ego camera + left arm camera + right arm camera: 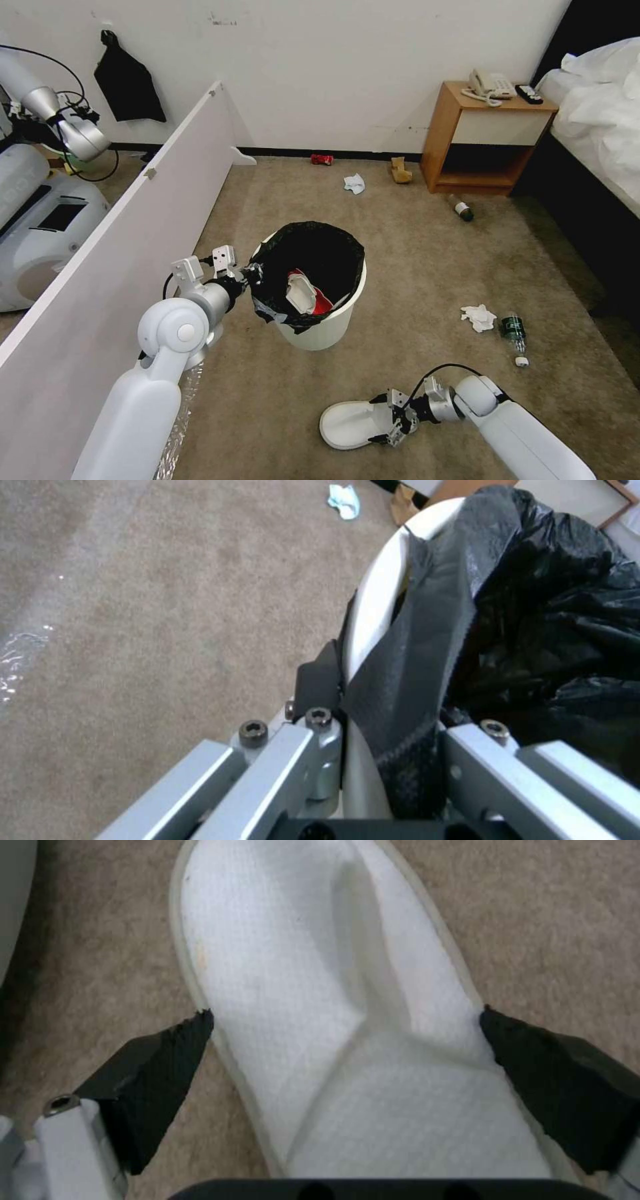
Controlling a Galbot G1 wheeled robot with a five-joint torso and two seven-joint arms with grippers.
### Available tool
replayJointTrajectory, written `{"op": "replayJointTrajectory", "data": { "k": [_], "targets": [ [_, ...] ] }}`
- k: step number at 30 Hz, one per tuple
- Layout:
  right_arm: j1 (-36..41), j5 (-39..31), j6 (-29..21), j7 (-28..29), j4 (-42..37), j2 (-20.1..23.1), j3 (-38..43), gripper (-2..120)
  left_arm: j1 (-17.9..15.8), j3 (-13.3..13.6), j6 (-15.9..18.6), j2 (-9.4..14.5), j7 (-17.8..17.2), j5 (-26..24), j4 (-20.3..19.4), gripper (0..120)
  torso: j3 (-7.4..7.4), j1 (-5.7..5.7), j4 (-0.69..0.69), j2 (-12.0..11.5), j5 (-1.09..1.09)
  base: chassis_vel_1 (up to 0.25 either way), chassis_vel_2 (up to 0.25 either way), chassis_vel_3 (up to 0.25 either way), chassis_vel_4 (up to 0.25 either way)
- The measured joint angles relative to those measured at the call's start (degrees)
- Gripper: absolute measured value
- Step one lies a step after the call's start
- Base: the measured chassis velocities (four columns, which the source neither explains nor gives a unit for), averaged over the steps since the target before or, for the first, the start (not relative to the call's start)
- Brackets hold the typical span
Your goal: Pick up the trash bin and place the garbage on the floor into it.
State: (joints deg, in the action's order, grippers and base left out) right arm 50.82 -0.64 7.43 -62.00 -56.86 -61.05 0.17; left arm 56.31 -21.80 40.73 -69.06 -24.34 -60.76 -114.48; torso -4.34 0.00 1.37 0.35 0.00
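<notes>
The right claw is spread wide, its black pads flanking but not yet gripping the flat white fabric slipper on the beige carpet floor, its long axis in line with the claw, while the left claw is clamped on the rim of the small white, black-bagged plastic trash bin just beyond.

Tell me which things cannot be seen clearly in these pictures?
- Trash bin bottom: head view, hidden under the white and red litter inside it.
- Left claw inner finger: left wrist view, covered by the black bag.
- Slipper heel: right wrist view, cut off by the edge.
- Bottle label: head view, too small.
</notes>
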Motion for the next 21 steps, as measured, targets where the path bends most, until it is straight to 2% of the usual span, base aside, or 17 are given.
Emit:
{"op": "replayJointTrajectory", "data": {
  "k": [21],
  "targets": [
    [-1.03,1.01,0.00,0.06,1.23,-3.38,-0.90,100,0.91,-0.35,0.00,0.03,-0.01,0.24,-0.73,4,0.00,0.00,0.00,0.00,0.01,0.000,0.000,0.000,0.000]
  ]
}}
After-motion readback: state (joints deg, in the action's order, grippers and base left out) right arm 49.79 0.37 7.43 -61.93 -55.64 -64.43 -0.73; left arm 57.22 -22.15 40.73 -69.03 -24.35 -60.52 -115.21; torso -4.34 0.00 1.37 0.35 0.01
